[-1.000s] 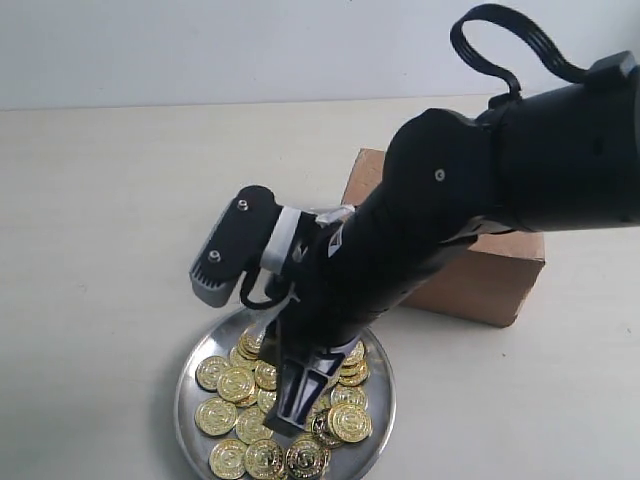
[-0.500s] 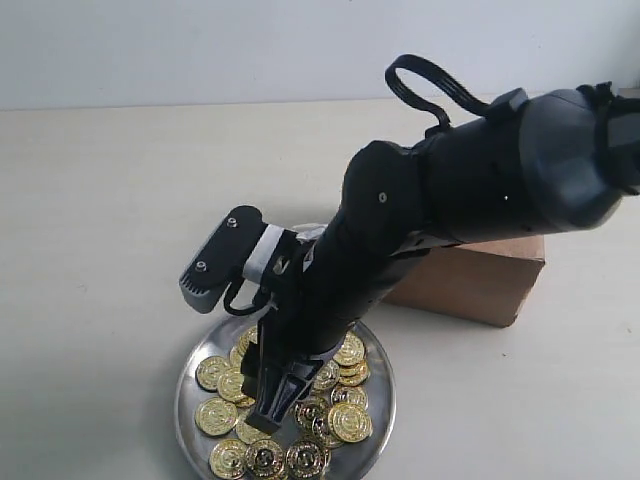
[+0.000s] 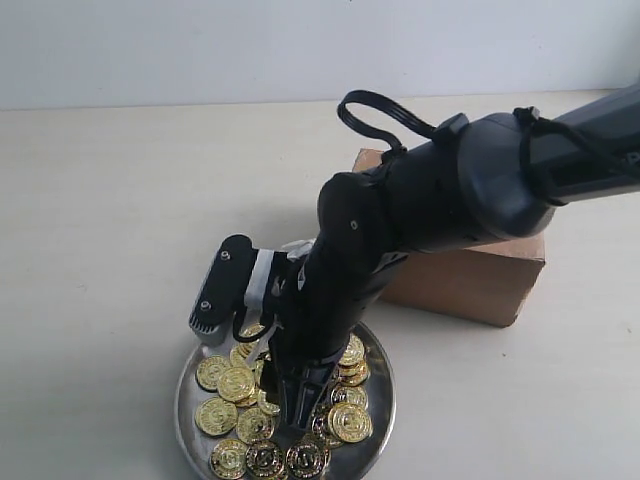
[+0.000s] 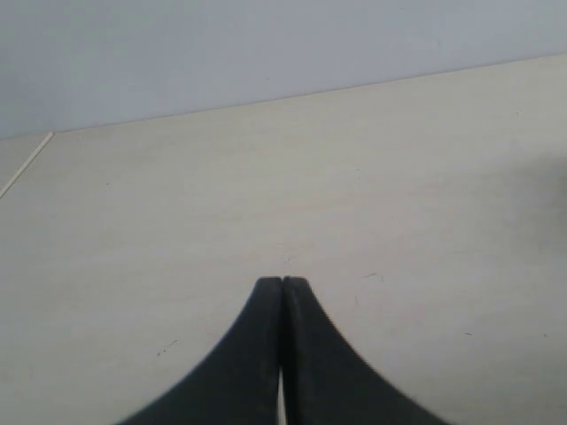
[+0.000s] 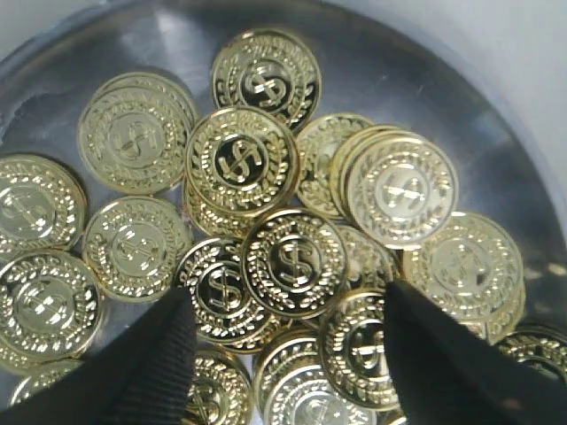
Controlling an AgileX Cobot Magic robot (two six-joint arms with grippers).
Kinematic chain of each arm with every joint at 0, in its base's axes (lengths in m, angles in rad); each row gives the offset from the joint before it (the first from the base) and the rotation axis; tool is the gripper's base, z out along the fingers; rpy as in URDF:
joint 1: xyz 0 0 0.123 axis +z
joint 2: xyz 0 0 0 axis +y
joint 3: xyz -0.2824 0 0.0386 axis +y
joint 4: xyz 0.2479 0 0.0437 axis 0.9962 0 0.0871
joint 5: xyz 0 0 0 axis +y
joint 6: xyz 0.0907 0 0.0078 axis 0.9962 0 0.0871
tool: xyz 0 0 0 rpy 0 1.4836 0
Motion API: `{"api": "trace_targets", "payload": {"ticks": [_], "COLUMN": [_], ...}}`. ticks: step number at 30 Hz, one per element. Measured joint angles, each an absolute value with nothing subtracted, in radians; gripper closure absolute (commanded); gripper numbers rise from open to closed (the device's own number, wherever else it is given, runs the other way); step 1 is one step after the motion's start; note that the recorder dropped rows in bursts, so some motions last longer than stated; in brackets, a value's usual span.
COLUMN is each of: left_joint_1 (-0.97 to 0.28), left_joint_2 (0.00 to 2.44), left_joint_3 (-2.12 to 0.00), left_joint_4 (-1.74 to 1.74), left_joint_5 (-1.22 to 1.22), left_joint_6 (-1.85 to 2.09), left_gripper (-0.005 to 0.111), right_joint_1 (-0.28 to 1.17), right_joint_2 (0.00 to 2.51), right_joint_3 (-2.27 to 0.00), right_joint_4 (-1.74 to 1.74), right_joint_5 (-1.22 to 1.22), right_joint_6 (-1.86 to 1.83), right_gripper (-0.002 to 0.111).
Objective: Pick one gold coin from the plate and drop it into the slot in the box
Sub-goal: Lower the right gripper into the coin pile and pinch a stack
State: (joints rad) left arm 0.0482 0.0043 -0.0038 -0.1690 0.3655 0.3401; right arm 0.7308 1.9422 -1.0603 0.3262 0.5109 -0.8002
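**Right claw spread over the coins on the plate**

The plate (image 3: 383,398) sits on the pale table (image 3: 100,200) and carries a loose heap of gold coins (image 3: 236,383), several overlapping one another; the right gripper (image 3: 296,418) points down into the plate, its dark arm reaching in from the plate's far right; in the right wrist view the right gripper (image 5: 288,292) has its fingers (image 5: 159,363) apart, one on each side of a dollar-marked coin (image 5: 295,262) that lies flat on others near the middle of the plate (image 5: 372,80); neither finger visibly presses that coin; the box (image 3: 480,275) stands on the table behind the plate and to its right, partly covered by the arm, and its slot cannot be made out; the left gripper (image 4: 282,283) has its tips pressed together with nothing between them, over bare table (image 4: 399,177), with the plate out of its camera's sight.
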Motion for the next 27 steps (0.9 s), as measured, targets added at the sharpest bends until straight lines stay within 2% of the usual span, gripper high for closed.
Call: {"api": "trace_targets", "payload": {"ticks": [20, 27], "left_joint_1": [0.048, 0.048], "left_joint_2": [0.004, 0.004], "left_joint_3": [-0.004, -0.004], "left_joint_4": [-0.167, -0.167], "left_joint_5": [0.366, 0.366], "left_joint_6": [0.34, 0.34], "left_gripper": [0.107, 0.107], "right_joint_1": [0.731, 0.731], "right_joint_2": [1.978, 1.983], "right_joint_3": [-1.06, -1.06], "right_joint_4": [0.394, 0.439], "right_joint_5": [0.454, 0.448], "right_joint_6": [-0.897, -0.931], "right_gripper": [0.049, 0.053]}}
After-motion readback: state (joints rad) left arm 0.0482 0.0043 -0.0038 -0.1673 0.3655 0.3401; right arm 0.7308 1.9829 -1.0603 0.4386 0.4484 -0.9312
